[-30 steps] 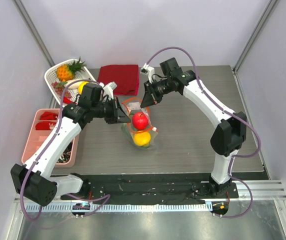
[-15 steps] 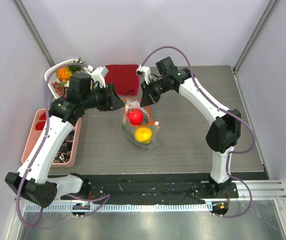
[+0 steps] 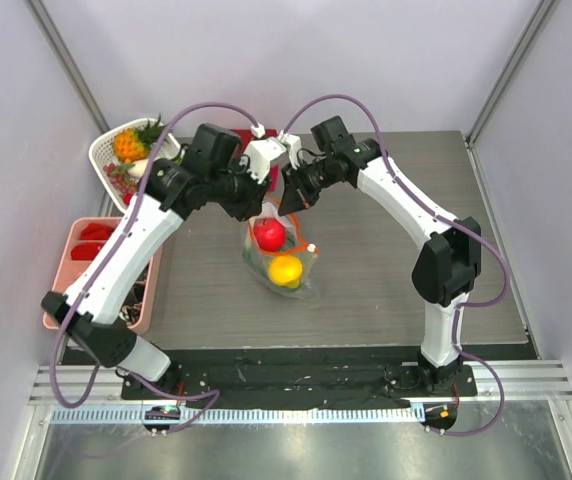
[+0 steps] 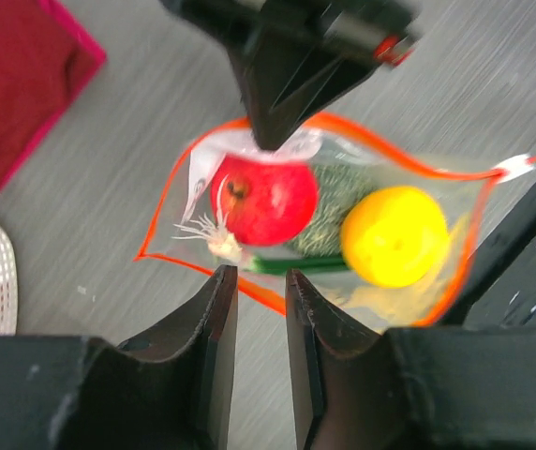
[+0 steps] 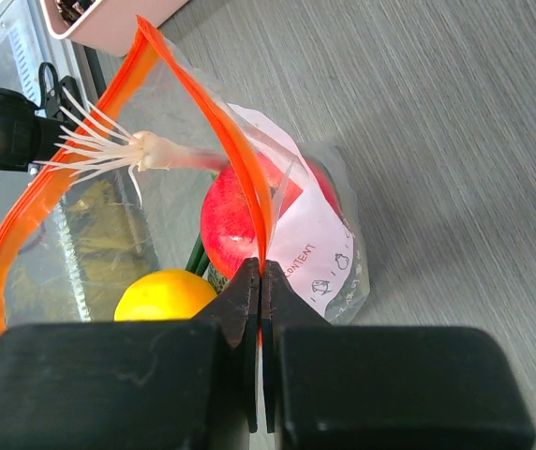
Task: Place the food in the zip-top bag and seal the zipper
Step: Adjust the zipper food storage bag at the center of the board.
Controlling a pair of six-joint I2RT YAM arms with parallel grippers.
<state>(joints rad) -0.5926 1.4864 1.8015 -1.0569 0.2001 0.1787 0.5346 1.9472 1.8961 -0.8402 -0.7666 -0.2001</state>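
Right claw [image 5: 260,274] clenched on zipper [image 5: 229,136], holding zip-top bag [image 5: 320,258] mouth raised so apple [image 4: 263,199] and citrus [image 4: 394,234] sit contained; left claw [image 4: 254,281] slightly parted, empty, poised over opposite lip.

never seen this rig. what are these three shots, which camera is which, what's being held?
A left arm and a right arm are bolted at the table's near edge. The wide picture looks down from above and behind them; the other two come from cameras on each wrist, showing that arm's own fingers. The right gripper is shut on the orange-red zipper of a clear zip-top bag, holding its mouth open. Inside lie a red apple, a yellow citrus and a green onion. The left gripper, jaws slightly apart, sits at the bag's near rim, gripping nothing I can see. Also there: a red cloth, a white basket, a pink tray.
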